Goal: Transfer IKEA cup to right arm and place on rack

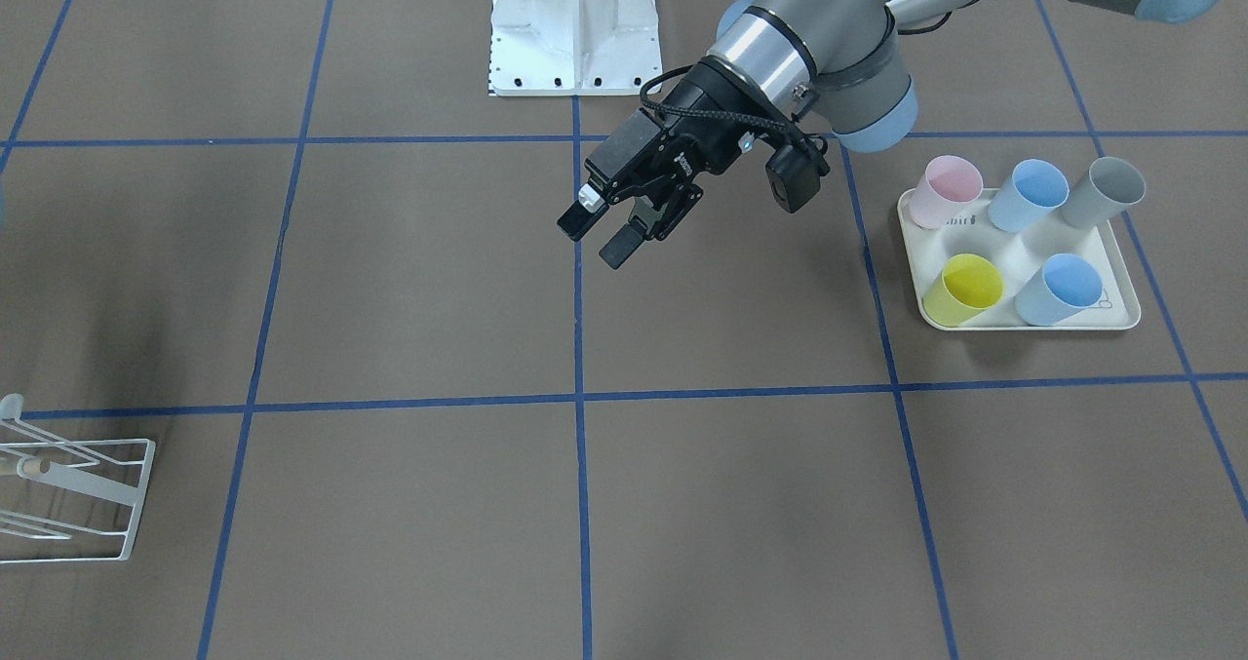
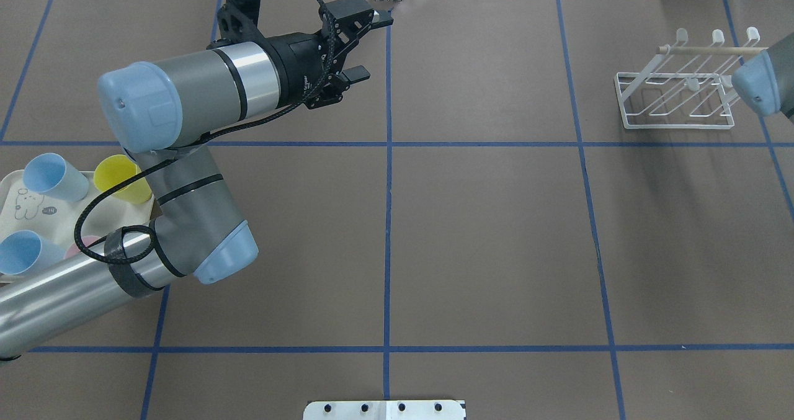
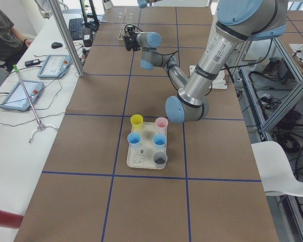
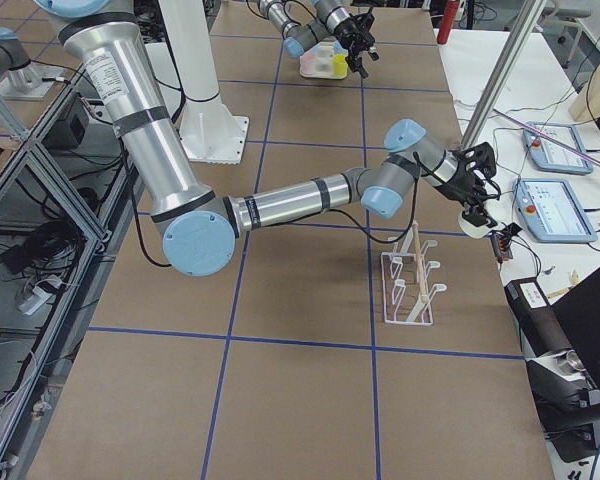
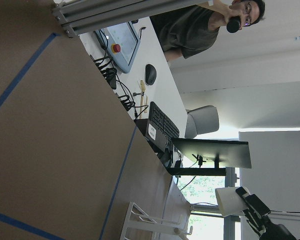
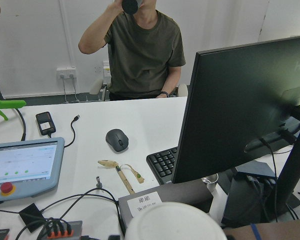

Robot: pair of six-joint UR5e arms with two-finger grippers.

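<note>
A white IKEA cup (image 5: 229, 201) hangs in the air over the table, near its far edge, above the rack, with my right gripper (image 4: 476, 207) shut on it. The right wrist view shows only the cup's rim (image 6: 175, 223) at the bottom. The white wire rack (image 2: 676, 94) with its wooden dowel stands on the table at the right, also seen low at the left of the front-facing view (image 1: 68, 489). My left gripper (image 1: 609, 226) hovers open and empty over the table's middle, near the far edge (image 2: 366, 44). Of the right arm, the overhead view shows only a blue joint cap (image 2: 758, 86).
A cream tray (image 1: 1024, 262) holds several cups in pink, blue, grey and yellow on the left arm's side (image 2: 18, 203). Beyond the far edge are a desk with a monitor (image 6: 240, 110), keyboard, tablets and a seated person (image 6: 140, 50). The robot's white base (image 1: 575, 26) sits at the near edge.
</note>
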